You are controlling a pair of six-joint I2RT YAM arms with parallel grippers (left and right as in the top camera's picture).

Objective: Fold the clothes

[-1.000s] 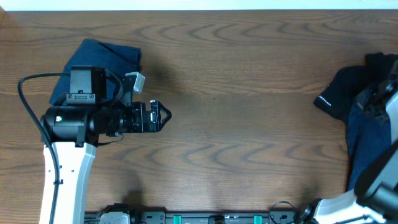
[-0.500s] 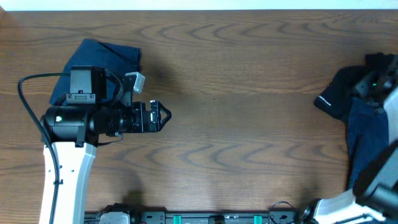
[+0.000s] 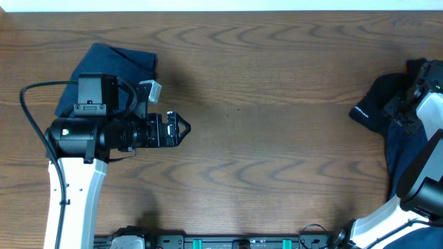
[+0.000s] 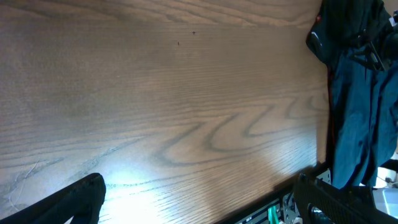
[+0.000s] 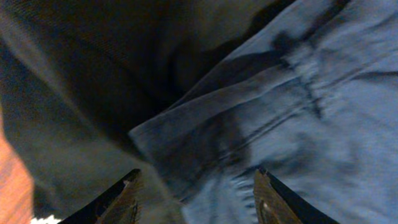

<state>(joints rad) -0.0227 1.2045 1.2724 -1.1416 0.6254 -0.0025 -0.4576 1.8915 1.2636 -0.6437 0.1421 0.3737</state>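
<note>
A crumpled pair of dark blue denim shorts (image 3: pixel 401 155) lies in a heap at the far right end of the counter (image 3: pixel 277 83), and the cloth runs down toward the near edge there. A black garment (image 3: pixel 377 107) is bunched against the heap's inner side and touches it. The right tool (image 5: pixel 199 194) is right down on this pile. From its own camera I see its two fingers (image 5: pixel 127 202) standing partway apart over a seamed fold of the blue cloth, with the darker fabric just behind. They seem to have hold of nothing, though the cloth is so close that I can't be sure it isn't touching them. Well apart, at the far left corner of the counter, a second pair of blue shorts (image 3: pixel 118 59) lies folded flat, partly hidden under the left arm. The left tool (image 3: pixel 181 128) hangs above bare wood just to the right of that folded pair. It points toward the middle of the counter with its jaws spread wide and nothing between them.
</note>
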